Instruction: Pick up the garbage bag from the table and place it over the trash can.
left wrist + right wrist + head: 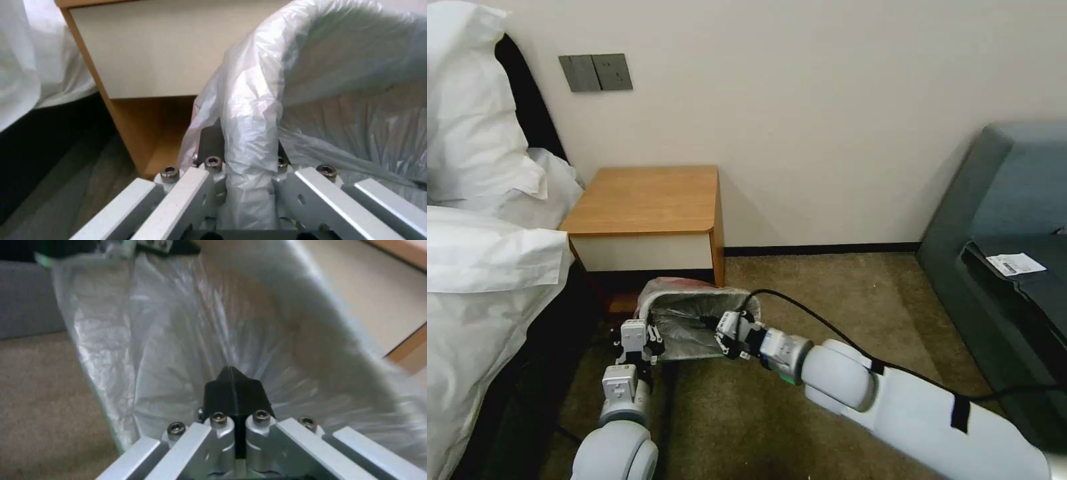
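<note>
The garbage bag [694, 312], grey crinkled film with a pinkish-red edge, hangs inside the trash can [694, 358] on the carpet in front of the table [647, 197]. My left gripper [644, 331] is at the bin's left rim; the left wrist view shows this left gripper [245, 156] clamped over the bag-wrapped rim [249, 110]. My right gripper [722, 330] reaches in at the bin's right side. Seen from the right wrist, that right gripper [233, 383] has its black tips pressed together on the bag [178, 340], with folds fanning out from them.
White bedding [487, 233] hangs close on the left, beside my left arm. A grey sofa [1007, 220] stands at the right. Open carpet [840, 293] lies between bin and sofa. The wall is right behind the nightstand.
</note>
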Tool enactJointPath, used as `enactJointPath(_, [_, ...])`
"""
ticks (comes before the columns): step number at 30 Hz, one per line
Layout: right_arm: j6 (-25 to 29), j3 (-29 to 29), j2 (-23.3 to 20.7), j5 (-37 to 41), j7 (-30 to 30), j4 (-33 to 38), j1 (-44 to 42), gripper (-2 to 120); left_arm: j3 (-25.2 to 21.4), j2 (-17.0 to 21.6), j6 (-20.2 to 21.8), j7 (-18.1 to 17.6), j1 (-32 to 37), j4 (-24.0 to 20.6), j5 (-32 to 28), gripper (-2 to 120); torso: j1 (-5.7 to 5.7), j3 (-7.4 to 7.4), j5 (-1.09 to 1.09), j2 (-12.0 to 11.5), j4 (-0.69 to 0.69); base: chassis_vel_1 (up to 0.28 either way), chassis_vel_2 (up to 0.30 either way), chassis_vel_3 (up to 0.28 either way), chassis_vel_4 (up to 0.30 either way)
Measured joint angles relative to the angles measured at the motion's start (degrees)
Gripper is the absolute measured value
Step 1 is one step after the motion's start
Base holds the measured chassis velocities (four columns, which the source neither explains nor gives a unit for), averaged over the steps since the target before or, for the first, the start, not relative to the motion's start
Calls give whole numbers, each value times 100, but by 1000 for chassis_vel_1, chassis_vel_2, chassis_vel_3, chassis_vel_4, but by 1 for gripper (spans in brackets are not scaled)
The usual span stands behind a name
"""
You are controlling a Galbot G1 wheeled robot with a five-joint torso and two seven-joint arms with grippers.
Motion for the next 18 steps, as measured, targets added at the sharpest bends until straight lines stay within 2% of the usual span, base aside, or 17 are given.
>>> enactJointPath(8, [-37,-147,162,99,79,-394,86,0,170,-62,43,-13,167,-273,64,4,0,0,2,0,-1,0,0,0,0])
enactJointPath(18, [-195,-564,426,167,194,-875,505,0,511,-125,-48,9,653,-471,733,4,0,0,1,0,-1,0,0,0,0])
